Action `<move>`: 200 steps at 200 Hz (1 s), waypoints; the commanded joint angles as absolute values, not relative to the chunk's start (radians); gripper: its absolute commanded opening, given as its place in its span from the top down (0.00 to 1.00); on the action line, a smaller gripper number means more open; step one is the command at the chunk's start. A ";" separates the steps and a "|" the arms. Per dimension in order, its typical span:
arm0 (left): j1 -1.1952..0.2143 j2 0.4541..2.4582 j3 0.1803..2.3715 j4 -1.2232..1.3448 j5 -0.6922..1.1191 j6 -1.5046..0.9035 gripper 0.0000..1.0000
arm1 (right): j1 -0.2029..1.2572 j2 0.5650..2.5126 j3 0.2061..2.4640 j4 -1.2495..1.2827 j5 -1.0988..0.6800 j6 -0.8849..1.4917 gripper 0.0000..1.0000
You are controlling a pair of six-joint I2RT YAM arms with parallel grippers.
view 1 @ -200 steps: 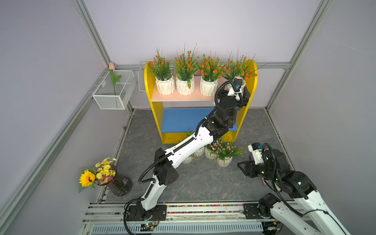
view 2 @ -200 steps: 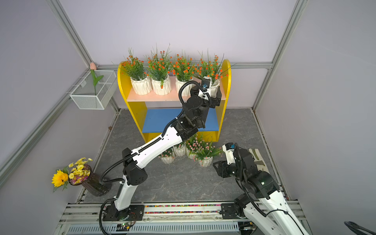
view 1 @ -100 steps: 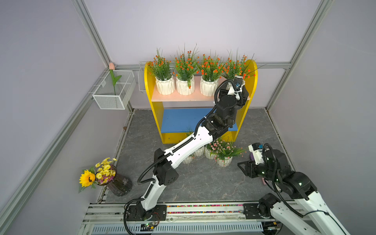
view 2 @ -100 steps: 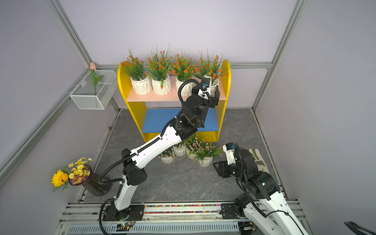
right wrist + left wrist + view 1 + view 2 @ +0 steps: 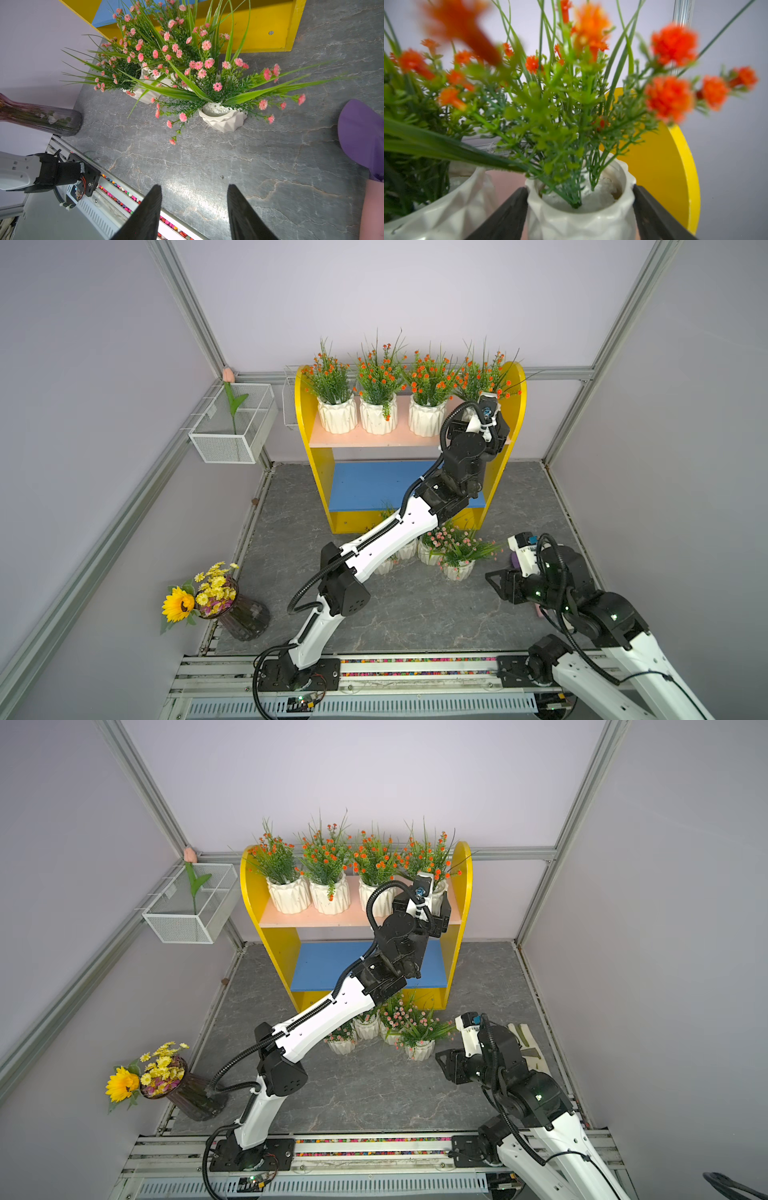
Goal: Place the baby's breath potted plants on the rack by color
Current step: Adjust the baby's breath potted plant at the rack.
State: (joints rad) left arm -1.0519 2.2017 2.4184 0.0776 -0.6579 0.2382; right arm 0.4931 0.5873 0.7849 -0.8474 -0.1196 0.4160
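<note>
While clasping an orange-bloom pot (image 5: 581, 218) on the rack (image 5: 322, 472)'s upper board, uses left gripper (image 5: 579, 188). Holds right gripper (image 5: 194, 187) spread, empty, before rack.

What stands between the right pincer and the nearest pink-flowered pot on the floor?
Nothing visible. Only bare grey floor lies between the open right pincer and the nearest pink-flowered pot; one thin sprig droops beside that path.
</note>
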 commanded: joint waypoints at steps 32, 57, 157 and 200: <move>-1.034 2.237 2.471 0.065 -0.675 0.246 0.12 | 0.491 0.574 0.770 -0.831 -0.107 0.431 0.46; -1.034 2.217 2.441 0.077 -0.672 0.245 0.11 | 0.490 0.573 0.770 -0.832 -0.106 0.432 0.46; -1.048 2.075 2.195 0.199 -0.664 0.264 0.08 | 0.490 0.572 0.770 -0.831 -0.105 0.432 0.46; -1.060 2.044 2.141 0.231 -0.669 0.281 0.09 | 0.490 0.572 0.770 -0.831 -0.105 0.432 0.46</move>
